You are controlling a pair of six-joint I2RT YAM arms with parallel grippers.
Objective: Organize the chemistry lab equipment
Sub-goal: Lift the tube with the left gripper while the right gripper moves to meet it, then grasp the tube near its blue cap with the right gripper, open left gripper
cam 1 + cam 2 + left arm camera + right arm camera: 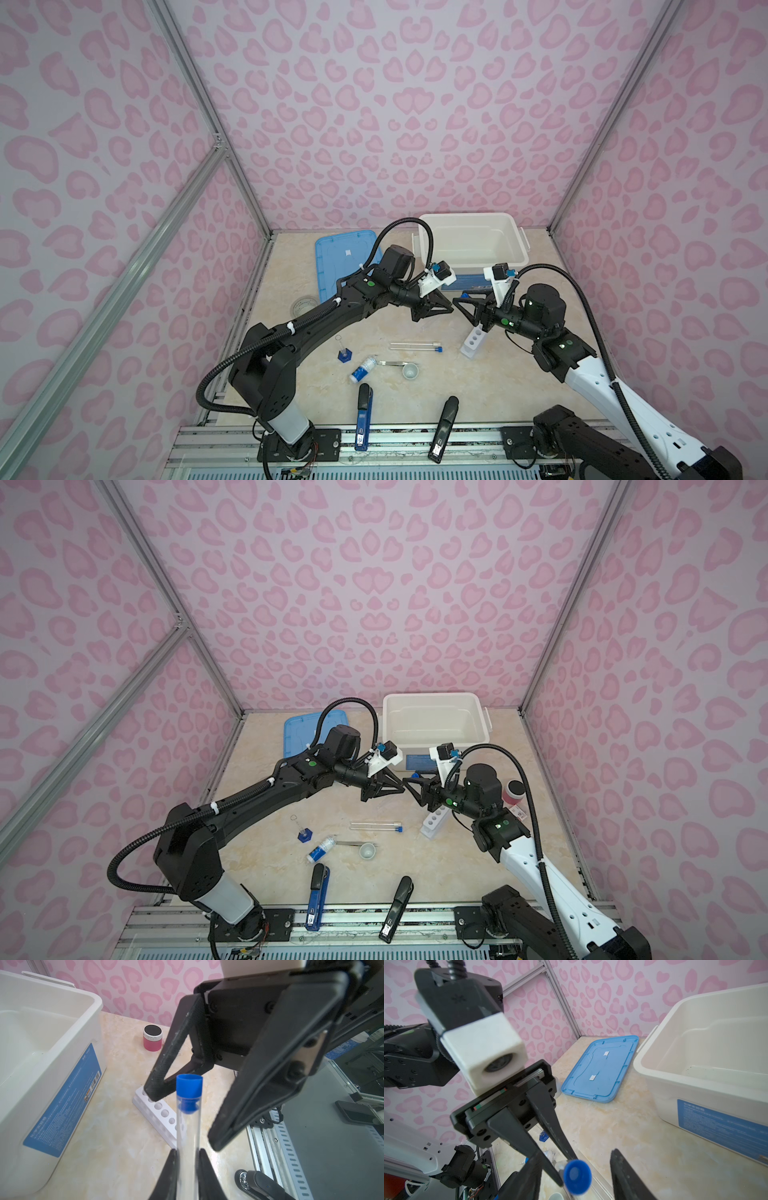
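Note:
My left gripper is shut on a clear blue-capped test tube, held in the air in front of the bin. My right gripper is open, one finger on each side of the tube's blue cap without touching it. In both top views the two grippers meet tip to tip. The white holed rack stands below the right gripper. On the table lie two more tubes, the blue-based cylinder, the white-and-blue bottle, the tweezers and the tiny white cup.
A white bin stands at the back with its blue lid flat to its left. A tape roll is at the left, a pink jar at the right. A blue stapler and a black one lie near the front edge.

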